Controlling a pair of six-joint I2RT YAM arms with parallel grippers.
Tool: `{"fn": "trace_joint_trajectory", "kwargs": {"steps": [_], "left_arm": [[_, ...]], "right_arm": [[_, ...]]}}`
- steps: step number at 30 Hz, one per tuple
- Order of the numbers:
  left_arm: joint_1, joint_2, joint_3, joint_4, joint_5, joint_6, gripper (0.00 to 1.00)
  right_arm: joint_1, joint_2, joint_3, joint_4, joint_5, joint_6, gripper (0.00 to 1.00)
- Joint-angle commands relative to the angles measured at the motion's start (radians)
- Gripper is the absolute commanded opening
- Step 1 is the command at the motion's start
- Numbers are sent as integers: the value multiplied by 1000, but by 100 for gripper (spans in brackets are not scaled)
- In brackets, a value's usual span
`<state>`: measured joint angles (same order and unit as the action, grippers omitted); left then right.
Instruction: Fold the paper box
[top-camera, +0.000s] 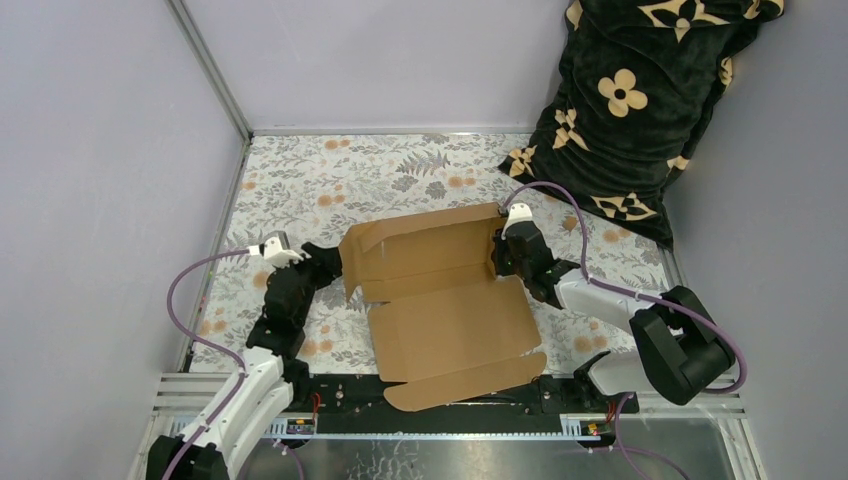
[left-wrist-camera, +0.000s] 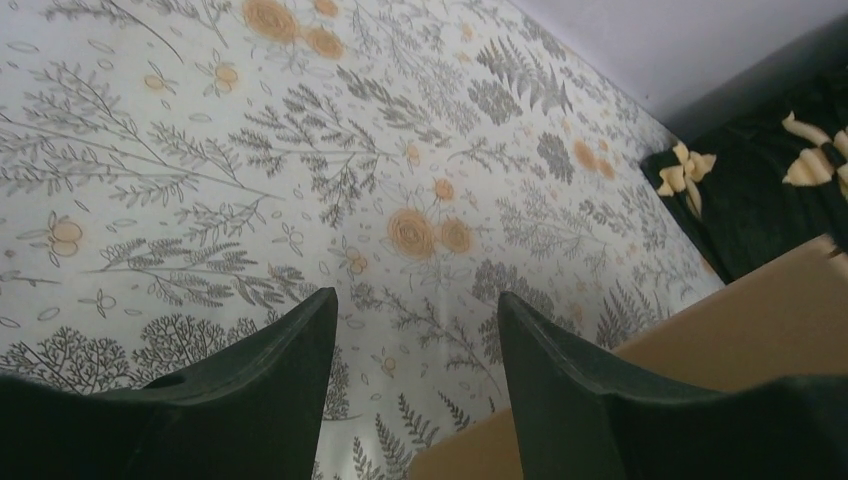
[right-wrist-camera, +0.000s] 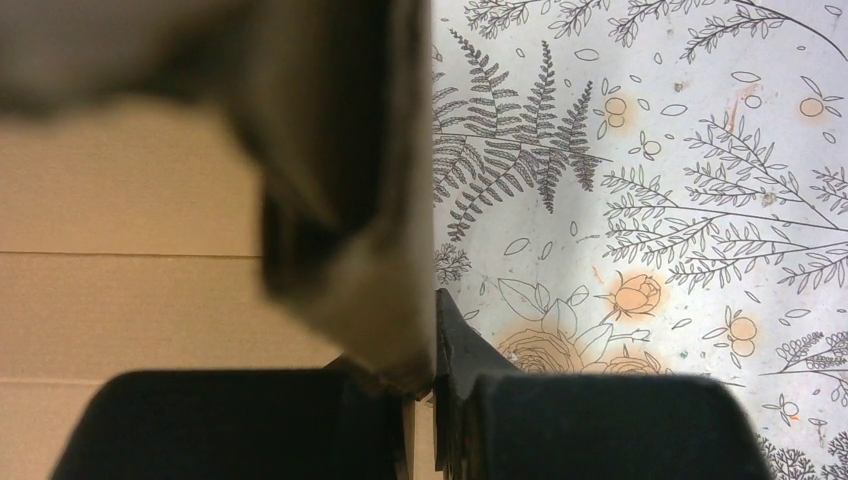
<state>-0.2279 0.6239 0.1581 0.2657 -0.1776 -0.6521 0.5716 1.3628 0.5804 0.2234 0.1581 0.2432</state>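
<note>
Pinching the paper box (top-camera: 450, 320) at one raised side, my right jaws may crease it if swung fast. Left jaws hang spread, empty, box edge just outside them; unbraced, the sheet could skate across the desk (top-camera: 300, 170).

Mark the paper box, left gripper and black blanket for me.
paper box (top-camera: 455, 330): top view, flat middle panel.
left gripper (left-wrist-camera: 416, 295): left wrist view, midway between open fingers.
black blanket (top-camera: 655, 150): top view, its middle.
</note>
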Motion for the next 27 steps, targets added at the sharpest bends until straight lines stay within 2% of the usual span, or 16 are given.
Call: {"fn": "trace_joint_trajectory", "kwargs": {"steps": [1,5,19,27], "left_arm": [[6,-36,-43,108,84,7,67],[6,-25,-60,156,110,26,71],[6,42,-77,311,237,37,72],[6,-9,-99,303,287,34,72]], "right_arm": [[-16,35,18,-41,-66,18,4],[-16,45,29,-46,-93,13,4],[-16,84,71,-83,-148,-2,4],[-18,134,100,-106,-154,-1,4]]}}
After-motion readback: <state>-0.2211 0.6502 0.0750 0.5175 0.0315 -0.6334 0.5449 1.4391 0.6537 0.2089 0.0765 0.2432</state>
